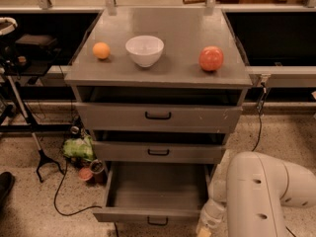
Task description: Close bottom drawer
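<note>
The bottom drawer [153,214] of the grey cabinet is pulled far out, empty inside, with a small black bar handle [158,222] on its front panel at the bottom of the view. The middle drawer [158,152] and top drawer [158,116] stand slightly open above it. My white arm [261,196] fills the lower right corner, reaching down beside the drawer's right front corner. The gripper [203,231] is at the very bottom edge, just right of the drawer front, mostly cut off.
On the cabinet top [163,75] sit an orange [101,50], a white bowl [144,50] and a red apple [211,58]. A tripod stand [34,142], cables, a green bag [78,147] and a small cup [86,174] lie on the floor at the left.
</note>
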Robot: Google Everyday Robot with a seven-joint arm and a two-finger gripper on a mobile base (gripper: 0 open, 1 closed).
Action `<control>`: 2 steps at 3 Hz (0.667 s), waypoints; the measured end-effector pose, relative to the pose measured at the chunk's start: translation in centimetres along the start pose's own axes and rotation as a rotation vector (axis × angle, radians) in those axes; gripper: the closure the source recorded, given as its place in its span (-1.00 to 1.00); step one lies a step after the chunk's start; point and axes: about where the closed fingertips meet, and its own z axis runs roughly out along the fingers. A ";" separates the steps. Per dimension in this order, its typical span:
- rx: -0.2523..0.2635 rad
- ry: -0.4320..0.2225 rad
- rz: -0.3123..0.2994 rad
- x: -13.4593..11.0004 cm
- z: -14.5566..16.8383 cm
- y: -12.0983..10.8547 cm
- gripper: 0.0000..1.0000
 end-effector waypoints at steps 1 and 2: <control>0.011 -0.008 -0.008 -0.6 -0.3 -0.1 -0.99; 0.034 -0.023 -0.019 -1.8 -0.9 -0.7 -1.00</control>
